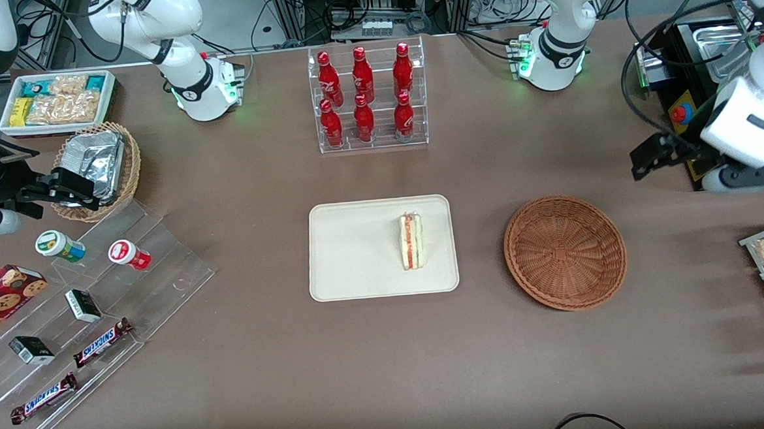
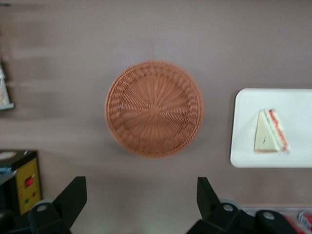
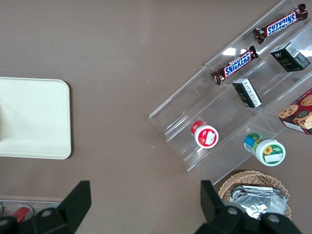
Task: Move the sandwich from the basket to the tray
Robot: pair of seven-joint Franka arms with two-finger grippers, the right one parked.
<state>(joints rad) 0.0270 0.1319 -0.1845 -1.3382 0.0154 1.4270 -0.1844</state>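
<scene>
The sandwich is lying on the cream tray, on the part of the tray nearest the wicker basket, with its red and green filling stripes facing up toward the front camera. The basket is sitting on the brown bench beside the tray, toward the working arm's end, apart from it with bare bench between them; nothing is showing inside the basket. The left pincer is hanging wide open above the bench, holding nothing, its two black fingers spread well apart with the basket and the tray below it. In the front view the pincer is showing as a dark piece at the working arm's end, farther from the front camera than the basket. A clear rack of red bottles is standing farther from the front camera than the tray.
</scene>
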